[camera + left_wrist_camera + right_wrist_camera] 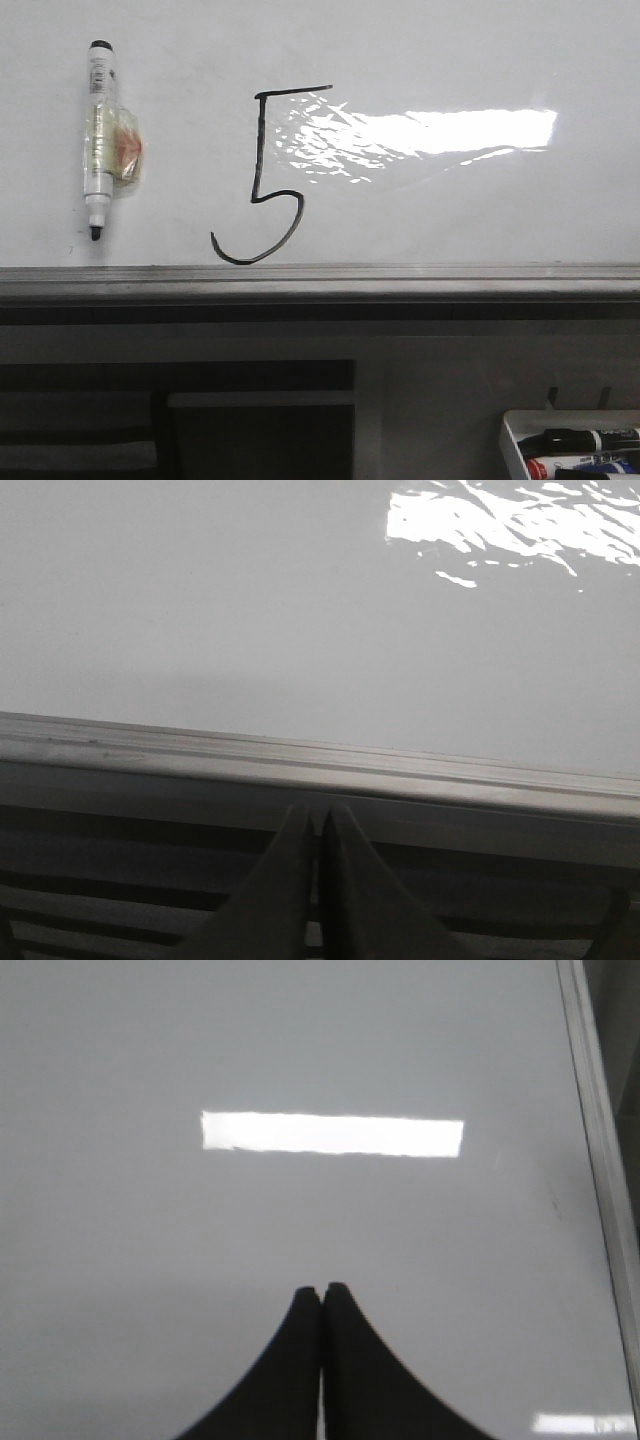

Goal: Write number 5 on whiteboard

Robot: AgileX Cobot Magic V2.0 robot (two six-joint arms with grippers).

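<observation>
A black hand-drawn number 5 (262, 180) stands on the glossy whiteboard (450, 220) in the front view, left of a bright light reflection. A white marker (98, 140) with a black uncapped tip lies on the board to the left of the 5, wrapped in clear tape. Neither gripper shows in the front view. My left gripper (318, 815) is shut and empty, just short of the board's grey rail (300, 760). My right gripper (322, 1292) is shut and empty over bare whiteboard (150, 1260).
The grey metal rail (320, 280) runs along the board's near edge. A small white tray (515, 440) with several markers sits at the bottom right of the front view. The board's right-hand rail (600, 1160) shows in the right wrist view.
</observation>
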